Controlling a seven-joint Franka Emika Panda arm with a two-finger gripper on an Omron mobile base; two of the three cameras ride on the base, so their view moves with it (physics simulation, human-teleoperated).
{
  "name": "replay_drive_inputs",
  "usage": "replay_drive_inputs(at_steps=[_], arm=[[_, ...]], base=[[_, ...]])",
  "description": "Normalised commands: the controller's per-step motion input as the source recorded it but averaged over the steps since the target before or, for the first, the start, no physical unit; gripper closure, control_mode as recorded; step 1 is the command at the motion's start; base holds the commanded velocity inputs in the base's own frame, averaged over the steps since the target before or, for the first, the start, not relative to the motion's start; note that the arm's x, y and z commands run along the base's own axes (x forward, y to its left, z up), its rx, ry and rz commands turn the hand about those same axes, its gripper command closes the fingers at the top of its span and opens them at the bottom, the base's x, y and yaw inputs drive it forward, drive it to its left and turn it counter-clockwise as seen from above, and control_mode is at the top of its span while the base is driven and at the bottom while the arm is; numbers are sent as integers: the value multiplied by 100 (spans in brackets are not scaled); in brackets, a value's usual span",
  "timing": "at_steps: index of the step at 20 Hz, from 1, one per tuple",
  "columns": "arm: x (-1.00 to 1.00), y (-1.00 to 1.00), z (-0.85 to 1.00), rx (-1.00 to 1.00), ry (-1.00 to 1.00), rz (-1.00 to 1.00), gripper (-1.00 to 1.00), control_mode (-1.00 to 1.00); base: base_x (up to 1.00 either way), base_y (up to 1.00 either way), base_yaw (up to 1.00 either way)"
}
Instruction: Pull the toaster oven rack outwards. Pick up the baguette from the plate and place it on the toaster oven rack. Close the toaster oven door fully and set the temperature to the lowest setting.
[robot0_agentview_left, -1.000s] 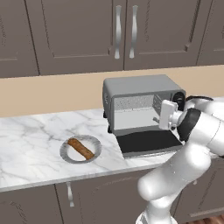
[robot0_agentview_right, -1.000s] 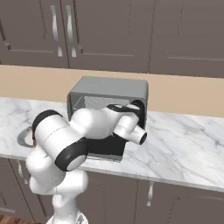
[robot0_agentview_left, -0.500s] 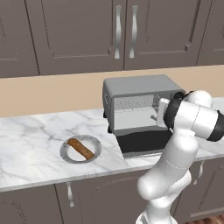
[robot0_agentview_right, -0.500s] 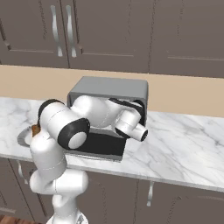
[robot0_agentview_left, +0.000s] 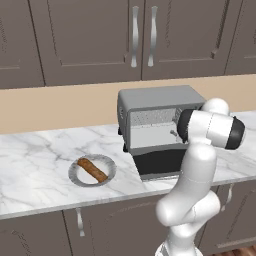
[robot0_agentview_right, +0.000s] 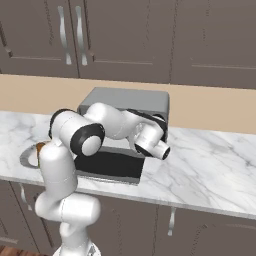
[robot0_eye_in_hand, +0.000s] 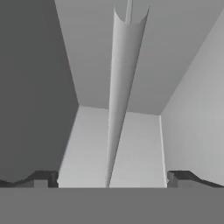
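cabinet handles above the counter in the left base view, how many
2. Both upper cabinet handles hang side by side above the toaster oven: one on the left door, one on the right door. More could sit outside the frame.

No readable text, labels, brands, numbers or signs anywhere.
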Motion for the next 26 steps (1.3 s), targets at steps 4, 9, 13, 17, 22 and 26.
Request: replay_drive_inputs(at_steps=[4, 9, 13, 17, 22, 26], arm=[[26, 0, -6, 0, -6, 0, -100, -100], [34, 2, -4, 0, -4, 0, -100, -100], [42, 1, -4, 0, 0, 0, -100, -100], [52, 16, -6, 0, 0, 0, -100, -100], [22, 1, 0, 1, 0, 0, 100, -100], [1, 0, 0, 0, 5, 0, 100, -100]], base=[[0, 0, 0], [0, 0, 0], [0, 0, 0], [0, 0, 0], [0, 0, 0], [0, 0, 0]])
